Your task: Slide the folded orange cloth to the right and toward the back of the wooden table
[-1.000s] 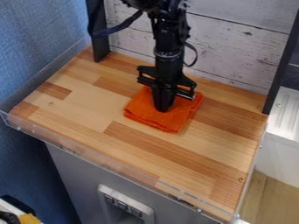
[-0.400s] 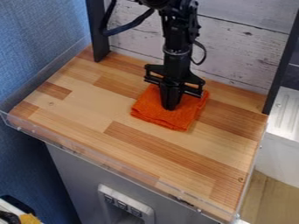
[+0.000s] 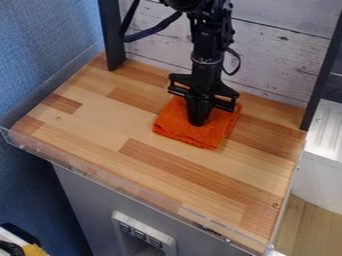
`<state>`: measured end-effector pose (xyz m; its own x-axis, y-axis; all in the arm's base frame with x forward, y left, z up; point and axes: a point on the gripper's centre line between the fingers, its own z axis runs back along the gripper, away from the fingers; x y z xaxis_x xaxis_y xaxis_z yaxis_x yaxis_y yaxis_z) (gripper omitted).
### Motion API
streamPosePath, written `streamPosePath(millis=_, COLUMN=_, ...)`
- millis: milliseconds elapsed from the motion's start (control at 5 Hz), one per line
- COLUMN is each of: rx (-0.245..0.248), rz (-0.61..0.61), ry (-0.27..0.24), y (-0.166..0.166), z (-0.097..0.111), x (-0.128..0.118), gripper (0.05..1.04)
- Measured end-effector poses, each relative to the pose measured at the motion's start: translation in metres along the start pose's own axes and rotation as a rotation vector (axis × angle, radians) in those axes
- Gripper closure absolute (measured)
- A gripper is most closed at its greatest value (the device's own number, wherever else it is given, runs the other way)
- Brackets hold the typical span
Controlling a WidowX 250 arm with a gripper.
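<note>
Gripper (image 3: 198, 121) down on the cloth (image 3: 212, 138), its fingers drawn together; you cannot tell whether they pinch a fold or only press on top. Since the earlier views you have shifted a little toward the right edge of the tabletop (image 3: 100, 112), and the cloth has come along, so your contact seems firm enough to carry it (the last bit of travel is slight). It lies folded and flat, right of the middle, nearer the back edge by the wall (image 3: 280, 65). The gripper hides the part of the cloth beneath it and some of its far side. Your arm (image 3: 207, 42) is cut off at the top of the view, and a yellow thing (image 3: 33, 250) at the lower left is too cropped to name.
</note>
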<state>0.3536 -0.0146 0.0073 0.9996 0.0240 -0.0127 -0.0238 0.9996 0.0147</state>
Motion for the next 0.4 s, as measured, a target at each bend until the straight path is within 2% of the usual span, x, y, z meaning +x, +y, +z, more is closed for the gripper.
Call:
streamPosePath(millis=200, rx=0.003, rz=-0.002, ry=0.018, y=-0.004, z=0.002, x=-0.006, gripper=0.848)
streamPosePath(millis=400, rx=-0.003, rz=-0.032, ry=0.051, y=-0.005, z=0.01, x=-0.024, gripper=0.6)
